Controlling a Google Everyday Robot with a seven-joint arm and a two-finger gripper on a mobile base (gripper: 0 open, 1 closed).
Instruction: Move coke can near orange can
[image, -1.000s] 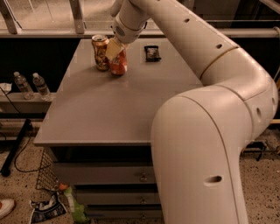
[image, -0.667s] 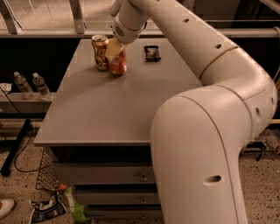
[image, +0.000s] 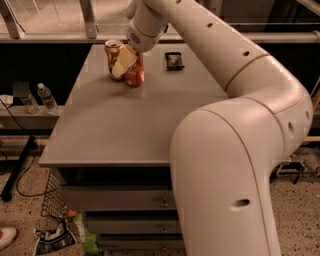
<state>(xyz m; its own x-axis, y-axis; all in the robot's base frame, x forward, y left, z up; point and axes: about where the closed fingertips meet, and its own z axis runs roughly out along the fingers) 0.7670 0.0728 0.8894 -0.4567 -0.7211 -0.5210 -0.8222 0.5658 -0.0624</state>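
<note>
Standing upright at the far end of the bench (image: 125, 125), the coke can (image: 135, 76) is just beside the orange can (image: 112, 54), on its right in the camera view. The two are so close that I cannot say whether their sides touch. The pincer (image: 128, 59) comes down from above at the end of the one arm. It sits over the upper part of the coke can and covers the can's top and the gap between the two cans. It is wide open and has let go of the can. The relation that counts for the next move is plain: the coke can lies directly under the pincer with its long axis vertical, and its base appears to rest flat on the bench. The orange can, also upright, stands at the pincer's other flank. I judge the task close to done, because the red can is already near its neighbour. What seems left is a clean parting straight up along the can's axis, as any sideways drift could knock either can over. A small dark packet (image: 174, 60) lies on the bench well to the right of both cans, clear of the work. Two water bottles (image: 47, 97) stand on a low ledge off the bench's left side.
</note>
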